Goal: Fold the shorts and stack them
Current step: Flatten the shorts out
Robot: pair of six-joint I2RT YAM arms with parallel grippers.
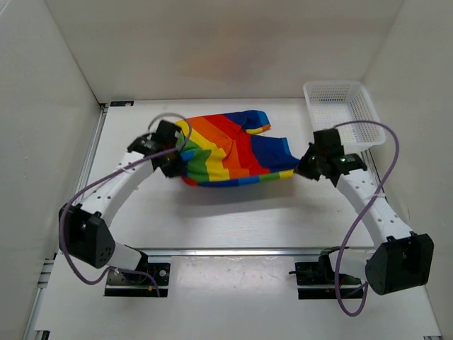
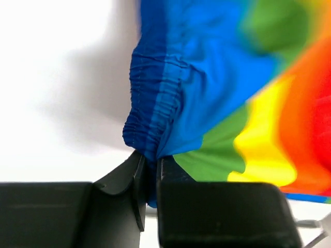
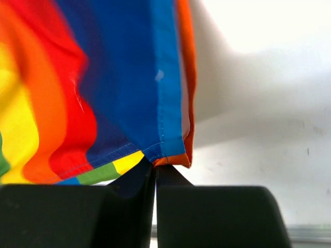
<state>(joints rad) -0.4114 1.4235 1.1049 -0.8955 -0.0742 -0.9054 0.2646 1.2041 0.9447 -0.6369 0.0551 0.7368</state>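
Note:
The rainbow-striped shorts (image 1: 230, 149) hang stretched between both grippers above the middle of the table. My left gripper (image 1: 175, 157) is shut on the gathered blue waistband (image 2: 150, 124) at the cloth's left end; blue fabric is pinched between its black fingers (image 2: 170, 170). At the right end, my right gripper (image 1: 306, 168) is shut on a hemmed leg corner (image 3: 168, 155) where blue and orange meet. The far leg of the shorts (image 1: 256, 127) drapes toward the back.
A white plastic mesh basket (image 1: 341, 113) stands at the back right, close behind the right gripper. White walls enclose the table on three sides. The table's left edge (image 1: 92, 156) runs beside the left arm.

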